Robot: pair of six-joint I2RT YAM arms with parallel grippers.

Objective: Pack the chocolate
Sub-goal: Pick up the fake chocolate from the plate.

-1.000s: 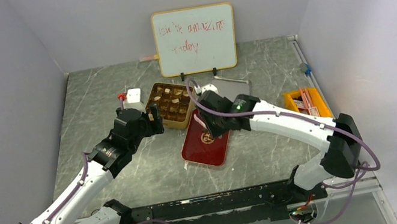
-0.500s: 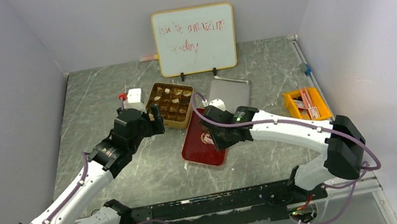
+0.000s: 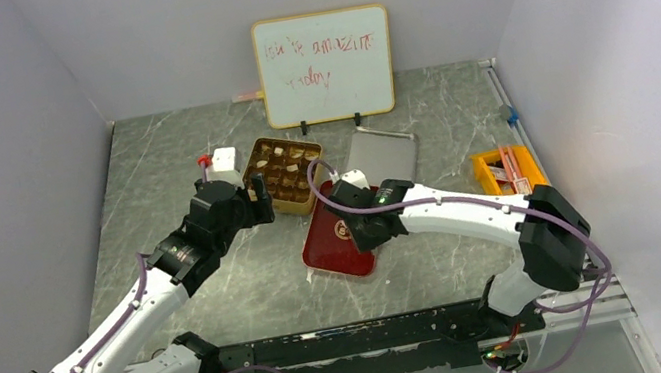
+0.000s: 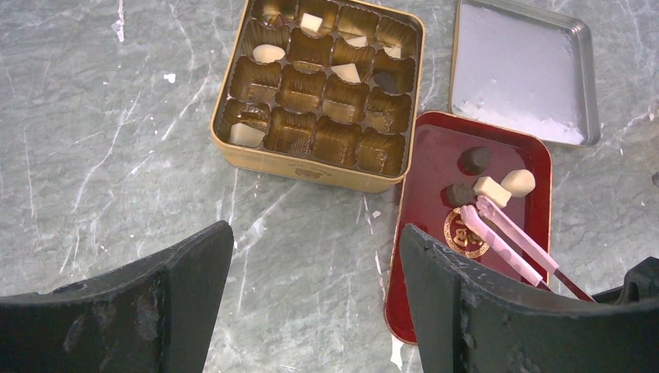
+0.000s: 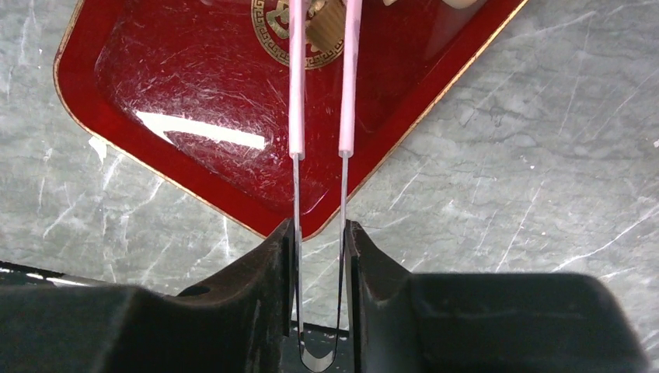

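Gently: your right pincer point(image 5: 319, 233), clamped on the pink tweezers point(image 5: 296, 78), should pinch the tan chocolate point(image 5: 326, 23) squarely; left pincer point(image 4: 315, 229) gapes empty.

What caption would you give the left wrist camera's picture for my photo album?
Packing chocolate: pink tweezers reach loose chocolates on a red lid beside a partly filled gold tin.

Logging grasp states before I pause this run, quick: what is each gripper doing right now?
Left gripper: open, holding nothing.
Right gripper: shut on the pink tweezers.
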